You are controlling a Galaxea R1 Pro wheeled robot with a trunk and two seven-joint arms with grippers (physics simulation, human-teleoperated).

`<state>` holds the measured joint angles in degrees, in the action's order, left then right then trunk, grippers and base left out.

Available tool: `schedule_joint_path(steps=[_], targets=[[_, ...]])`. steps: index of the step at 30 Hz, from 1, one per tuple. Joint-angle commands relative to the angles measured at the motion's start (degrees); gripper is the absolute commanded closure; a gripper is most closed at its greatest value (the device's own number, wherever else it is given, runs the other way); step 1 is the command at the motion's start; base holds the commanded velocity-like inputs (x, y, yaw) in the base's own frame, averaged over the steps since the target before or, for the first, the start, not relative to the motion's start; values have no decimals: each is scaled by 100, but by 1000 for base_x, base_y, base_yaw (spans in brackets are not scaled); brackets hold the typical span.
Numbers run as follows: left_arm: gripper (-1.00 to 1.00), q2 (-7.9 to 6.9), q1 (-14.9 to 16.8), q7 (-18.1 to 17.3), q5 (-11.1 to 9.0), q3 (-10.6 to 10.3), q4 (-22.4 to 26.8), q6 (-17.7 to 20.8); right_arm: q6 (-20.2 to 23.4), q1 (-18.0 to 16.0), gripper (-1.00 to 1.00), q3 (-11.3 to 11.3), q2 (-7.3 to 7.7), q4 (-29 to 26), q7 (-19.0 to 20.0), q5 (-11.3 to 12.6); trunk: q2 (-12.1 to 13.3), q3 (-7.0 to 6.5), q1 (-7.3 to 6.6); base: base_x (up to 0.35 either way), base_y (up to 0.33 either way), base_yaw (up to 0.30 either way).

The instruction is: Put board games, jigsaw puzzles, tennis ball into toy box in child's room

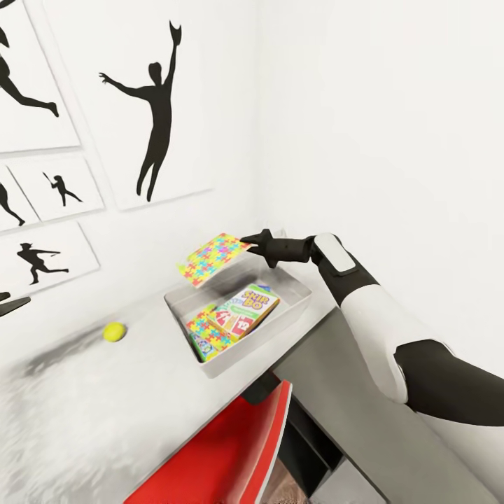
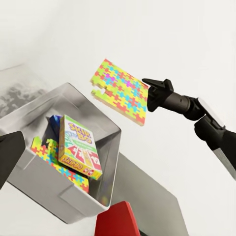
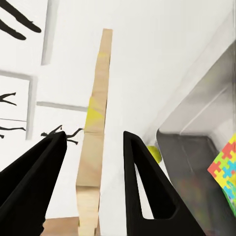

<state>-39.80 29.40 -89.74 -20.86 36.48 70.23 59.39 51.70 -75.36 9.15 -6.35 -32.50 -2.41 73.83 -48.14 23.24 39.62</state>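
The right hand (image 1: 246, 244) is out over the far rim of the toy box (image 1: 294, 308), and it has a jigsaw puzzle (image 1: 212, 260) pinched by one edge; the bright square hangs tilted in the air above the bin, clear of what lies inside. From the right wrist view the puzzle (image 3: 95, 142) shows edge-on as a thin pale slab between the two dark fingers (image 3: 142, 172), which sit close either side of it. Down in the toy box, the Skip-Bo board game (image 1: 245, 310) lies on top, propped at a slant, with the second jigsaw puzzle (image 1: 203, 329) flat beneath it and a corner of the blue board game (image 1: 203, 346) peeking out at the far side. The tennis ball (image 1: 115, 331) sits alone on the pale tabletop (image 1: 105, 392), well apart from the bin. The left hand (image 1: 12, 304) is barely in shot at the edge, and I cannot tell whether it is open. A red chair (image 1: 231, 455) stands below the tabletop's edge.
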Motion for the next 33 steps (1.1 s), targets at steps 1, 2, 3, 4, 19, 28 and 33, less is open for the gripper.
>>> schedule_joint_path(steps=[1, 2, 3, 4, 19, 28, 33], targets=[[-100, -1, 4, -26, 6, 0, 0, 61, 7, -5, 100, 12, 2, 4, -28, 36, -6, 17, 1, 0, 0, 0], [-100, -1, 4, -26, 5, 0, 0, 61, 5, -5, 100, 14, 2, 8, -29, 34, -6, 26, 1, 0, 0, 0], [-100, -4, 4, -26, 4, 0, 0, 61, 3, -5, 100, 18, 2, 11, -30, 31, -6, 35, 1, 0, 0, 0], [-100, -6, 4, -26, 4, 0, 0, 61, 1, -5, 100, 20, 2, 13, -30, 29, -6, 45, 1, 0, 0, 0], [-100, -17, 4, -26, -58, 0, 0, 61, -12, 112, 100, 25, 2, 24, -42, 0, -6, 186, 1, 0, 0, 0], [-100, -12, 4, -26, -66, 0, 0, 61, -6, 166, 100, 26, 2, 46, -224, 5, -6, 271, 1, 0, 0, 0], [-100, -13, 4, -26, -67, 0, 0, 61, -8, 178, 100, 25, 2, 50, -286, 8, -6, 318, 1, 0, 0, 0]])
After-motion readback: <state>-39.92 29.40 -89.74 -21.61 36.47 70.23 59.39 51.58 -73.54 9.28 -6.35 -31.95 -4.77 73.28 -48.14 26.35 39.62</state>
